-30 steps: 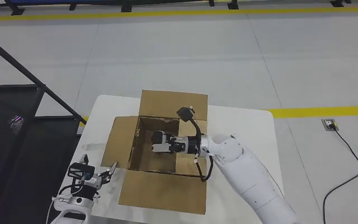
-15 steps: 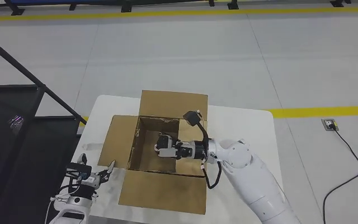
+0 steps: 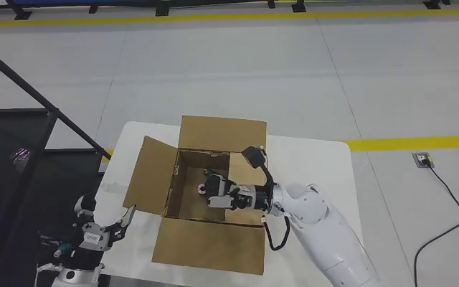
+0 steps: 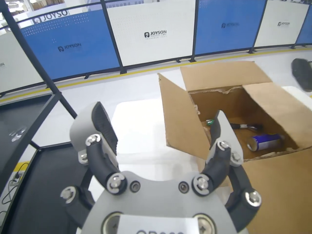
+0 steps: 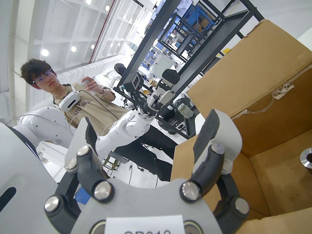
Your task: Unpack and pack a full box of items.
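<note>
Your right gripper [image 3: 204, 188] is held level above the box [image 3: 222, 133], pointing toward its left wall. The fingers [image 5: 207, 132] are spread apart with nothing between them. On the box floor just past it, its wrist view shows a small round metal part [image 5: 307, 156].

Your left gripper [image 3: 107, 209] hangs over the near left corner of the table [image 3: 315, 158], well apart from the box. Its fingers [image 4: 102, 122] are also wide apart and empty.

The box stands in the middle of the table with its flaps folded out, and the left flap [image 3: 147, 176] is tilted upward.

From your left wrist view, these can be seen on the box floor:
- A blue can [image 4: 264, 141] lies on its side close to the near wall.
- A tool [image 4: 246, 126] with a black part lies flat just beyond the can.
- Something small and green shows to the left of the black part. It is partly hidden by your own finger and too small to make out.
</note>
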Motion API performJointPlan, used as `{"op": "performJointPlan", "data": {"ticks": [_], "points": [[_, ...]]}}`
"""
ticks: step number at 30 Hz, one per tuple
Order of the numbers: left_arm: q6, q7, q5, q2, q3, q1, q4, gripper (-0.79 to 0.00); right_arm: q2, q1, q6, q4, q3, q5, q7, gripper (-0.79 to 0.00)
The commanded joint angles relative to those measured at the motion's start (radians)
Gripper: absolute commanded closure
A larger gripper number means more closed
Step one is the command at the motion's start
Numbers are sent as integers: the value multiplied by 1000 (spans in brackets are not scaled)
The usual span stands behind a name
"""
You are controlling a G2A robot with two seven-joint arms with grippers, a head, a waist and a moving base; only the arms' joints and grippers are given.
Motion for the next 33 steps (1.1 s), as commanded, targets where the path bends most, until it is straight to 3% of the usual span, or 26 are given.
{"op": "performJointPlan", "data": {"ticks": [1,4,14,29,33], "points": [[-33,-6,-8,0,7,15,-40,-785,7,-20,-25,-31,19,-23,-7,-785],[-101,-40,-34,1,33,11,-73,-785,20,-65,-67,-83,53,-73,-28,-785],[-115,-135,39,-3,203,-81,-71,-785,52,-158,-104,-166,114,-92,-47,-785],[-127,-153,44,-2,212,-87,-65,-785,58,-168,-87,-173,123,-99,-51,-785],[-123,-228,-46,-7,257,-117,-60,-785,64,-185,-105,-225,125,-137,-68,-785]]}}
